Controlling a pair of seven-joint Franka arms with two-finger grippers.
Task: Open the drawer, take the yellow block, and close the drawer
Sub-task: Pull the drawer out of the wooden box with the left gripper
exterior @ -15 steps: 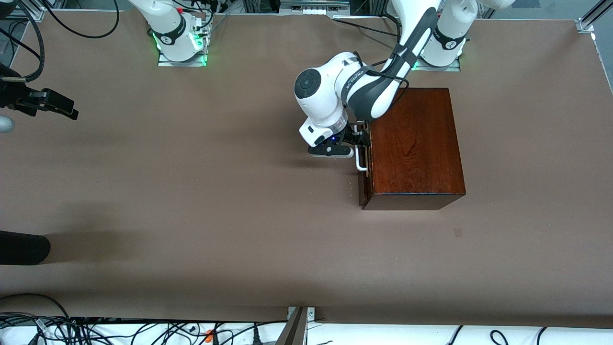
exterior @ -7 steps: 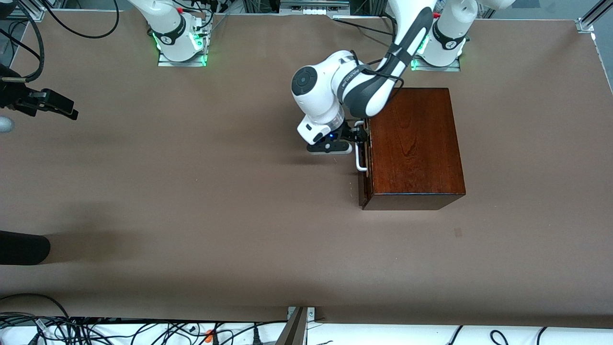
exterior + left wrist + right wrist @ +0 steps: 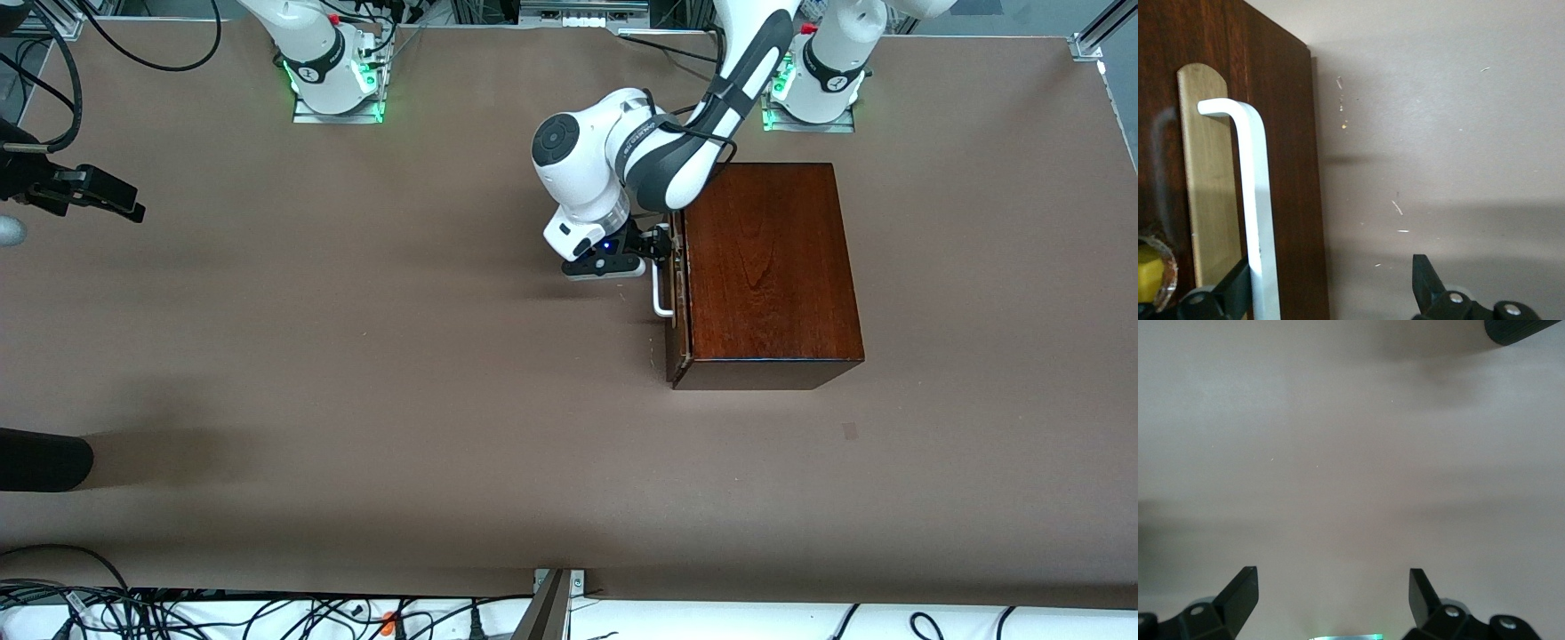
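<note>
The dark wooden box stands near the left arm's base. Its drawer faces the right arm's end of the table and is out by a thin slit. My left gripper is open at the drawer's white handle. In the left wrist view one finger is hooked in under the handle against the drawer front, the other finger stands well apart. A yellow patch shows at that view's edge; I cannot tell whether it is the yellow block. My right gripper waits open over bare table.
A black rounded object reaches in over the table's edge at the right arm's end. Cables lie along the edge nearest the front camera. The brown table stretches wide in front of the drawer.
My left gripper has drawn away from the box toward the right arm's end, taking the handle with it. The drawer has slid out a little. The right arm has not moved.
</note>
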